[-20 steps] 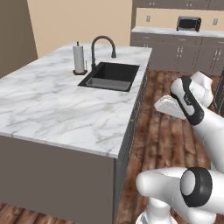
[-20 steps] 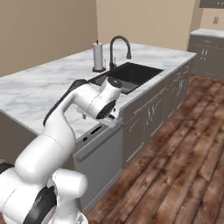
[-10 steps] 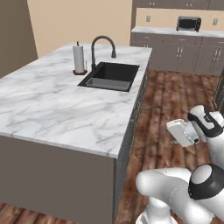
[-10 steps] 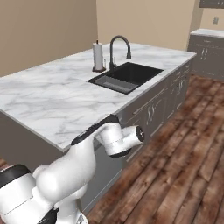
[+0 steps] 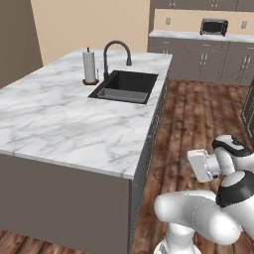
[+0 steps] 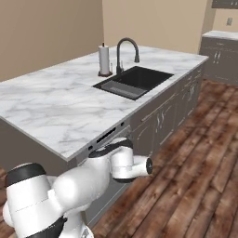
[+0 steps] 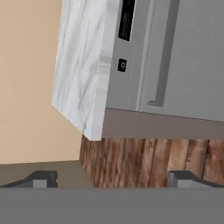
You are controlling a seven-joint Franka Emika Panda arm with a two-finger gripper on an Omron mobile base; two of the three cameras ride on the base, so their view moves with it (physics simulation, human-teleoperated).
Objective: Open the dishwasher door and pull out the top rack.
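1. 1 second ago the arm was raised at counter height; now it has swung down in front of the marble island counter [image 6: 56,107], with the hand [image 7: 111,177] at about counter-top height, well above the wood floor [image 7: 148,162].
2. In the hand view, rolled about a quarter turn, the dishwasher door [image 7: 197,57] is a plain grey panel with its bar handle [image 7: 165,52] and a dark control strip [image 7: 127,19] beside the marble edge. In the right base view the arm covers most of the door, which sits below the counter edge left of the handled cabinet doors [image 6: 160,123].
3. The door looks fully shut, so the top rack is presumably behind it.
4. The hand's 2 fingertips [image 7: 41,179] stand well apart and hold nothing, so the hand is wide open.
5. My reading: the drop is the approach to the handle. The hand is not yet touching it, and the opening has not begun. Next it likely needs to close in and align its gap across the bar.
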